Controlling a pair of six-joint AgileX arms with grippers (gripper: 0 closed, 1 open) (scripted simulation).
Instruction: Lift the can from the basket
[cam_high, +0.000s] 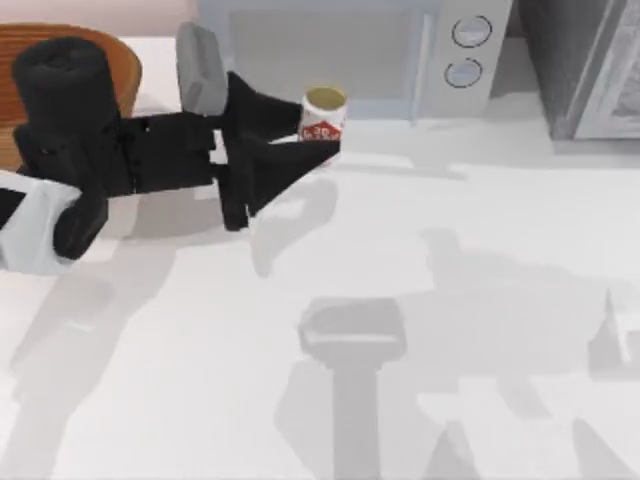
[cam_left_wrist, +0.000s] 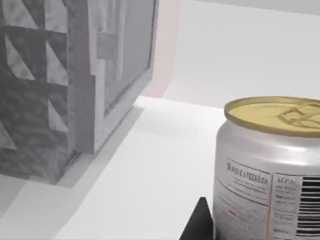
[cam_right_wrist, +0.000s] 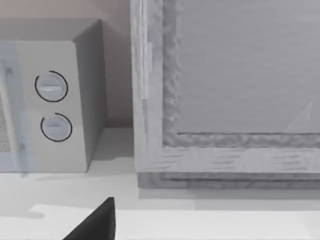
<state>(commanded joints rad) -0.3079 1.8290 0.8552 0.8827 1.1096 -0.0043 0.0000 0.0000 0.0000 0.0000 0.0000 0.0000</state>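
The can (cam_high: 325, 100) is small and white, with a red label and a dull gold top. It is held upright between the two black fingers of my left gripper (cam_high: 318, 128), which is shut on it. It is to the right of the basket (cam_high: 126, 66), outside its rim, in front of the microwave. The brown basket at the far left is mostly covered by my left arm. In the left wrist view the can (cam_left_wrist: 270, 165) is close up, with a dark fingertip (cam_left_wrist: 200, 225) beside it. One dark fingertip (cam_right_wrist: 95, 225) of my right gripper shows in the right wrist view.
A grey microwave (cam_high: 380, 50) with two round knobs stands at the back middle. A grey cabinet (cam_high: 590, 70) stands at the back right. Arm shadows lie across the white table (cam_high: 480, 250) in front.
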